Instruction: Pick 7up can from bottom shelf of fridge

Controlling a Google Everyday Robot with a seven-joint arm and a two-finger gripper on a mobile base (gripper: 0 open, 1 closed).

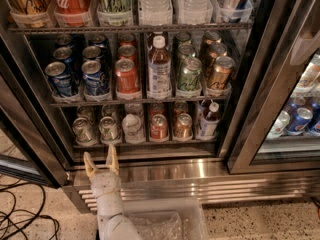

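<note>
The fridge (170, 173) stands open in front of me, with dark racks of cans and bottles. On the bottom shelf (145, 144), two green 7up cans with silver tops stand at the left, one (108, 128) beside the other (82, 129). To their right are a pale bottle (132, 126), a red can (159, 127), an orange-bronze can (183, 126) and a small bottle (210, 119). My gripper (101, 159) is open, just below the shelf's front rail and under the green cans, holding nothing.
The rack above holds blue cans (92, 78), a red can (127, 77), a bottle (159, 69), a green can (189, 74) and bronze cans. A clear plastic bin (170, 219) sits by my arm. Cables (20, 216) lie on the floor to the left. The door frame (260, 89) stands to the right.
</note>
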